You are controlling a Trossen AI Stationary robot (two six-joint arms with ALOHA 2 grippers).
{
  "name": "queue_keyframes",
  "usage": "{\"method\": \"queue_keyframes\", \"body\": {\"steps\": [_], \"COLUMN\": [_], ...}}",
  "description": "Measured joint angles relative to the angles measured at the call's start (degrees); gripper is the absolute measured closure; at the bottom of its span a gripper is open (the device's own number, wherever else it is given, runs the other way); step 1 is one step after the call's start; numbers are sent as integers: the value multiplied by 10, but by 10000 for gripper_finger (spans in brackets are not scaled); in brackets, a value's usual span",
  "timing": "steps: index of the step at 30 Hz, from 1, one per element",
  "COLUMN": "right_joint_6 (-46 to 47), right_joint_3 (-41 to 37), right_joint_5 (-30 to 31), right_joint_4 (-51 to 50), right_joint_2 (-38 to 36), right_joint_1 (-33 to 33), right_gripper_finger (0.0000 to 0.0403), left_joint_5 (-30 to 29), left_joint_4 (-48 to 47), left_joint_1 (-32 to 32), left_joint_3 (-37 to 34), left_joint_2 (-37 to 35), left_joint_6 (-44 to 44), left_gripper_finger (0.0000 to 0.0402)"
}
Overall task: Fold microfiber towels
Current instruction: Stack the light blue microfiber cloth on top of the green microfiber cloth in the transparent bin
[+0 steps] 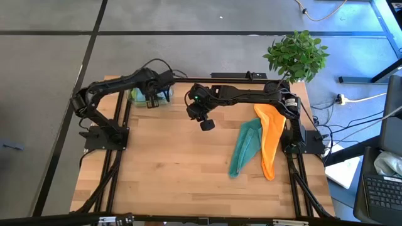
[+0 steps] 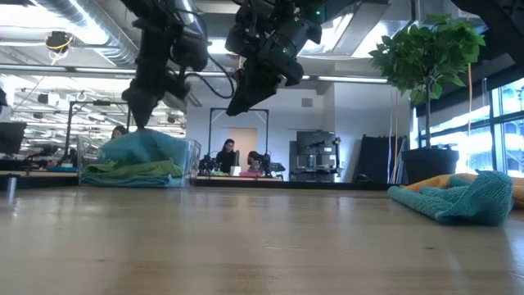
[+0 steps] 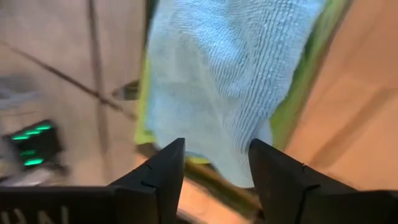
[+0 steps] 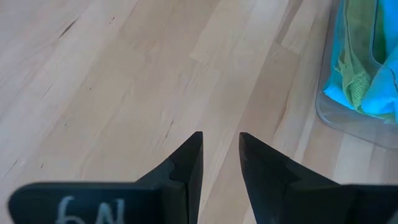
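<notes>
Folded microfiber towels, a light blue towel (image 2: 141, 147) on top of a lime green towel (image 2: 135, 170) with another blue one beneath, are seen stacked in a clear plastic bin (image 2: 193, 160) at the left of the low view; in the high view the bin (image 1: 164, 95) sits at the upper left of the wooden table (image 1: 169, 169), mostly covered by the left arm. Two more towels are laid loose and unfolded at the right of the high view: a teal towel (image 1: 245, 149) and, touching it on its right, an orange towel (image 1: 270, 135). Only the low view shows the teal towel (image 2: 467, 199) as a rumpled heap, with people at desks in the room behind. The left gripper (image 3: 214, 163) is held just above the blue towel (image 3: 217, 81), its fingers spread apart and empty; the fuzzy ribbed weave is shown only in the left wrist view. The right gripper (image 4: 221, 155) is raised over bare table near the bin (image 4: 354, 118), its fingers parted a little, with nothing held. A potted plant (image 1: 296, 55) stands at the upper right corner.
</notes>
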Motion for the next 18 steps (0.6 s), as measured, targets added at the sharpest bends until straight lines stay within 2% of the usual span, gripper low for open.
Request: {"method": "queue_keyframes", "body": {"steps": [2,4,8,11,13,16,18], "right_joint_6": [0,2,6,0,0,4,2], "right_joint_3": [0,0,0,0,0,0,0], "right_joint_5": [0,-2,-37,-53,-54,-54,-55], "right_joint_4": [0,0,0,2,1,-14,-29], "right_joint_2": [0,0,0,0,0,0,0], "right_joint_1": [0,0,0,0,0,0,-3], "right_gripper_finger": [297,297,297,297,297,297,297], "left_joint_5": [43,55,-6,-25,37,165,193], "left_joint_4": [-3,-18,-19,40,89,141,135], "left_joint_1": [9,14,16,40,61,78,85], "left_joint_3": [1,1,0,0,0,-2,-2], "left_joint_2": [-1,-1,-1,-1,-1,0,0], "left_joint_6": [-6,-6,2,9,13,10,9], "left_gripper_finger": [232,232,234,234,235,235,235]}}
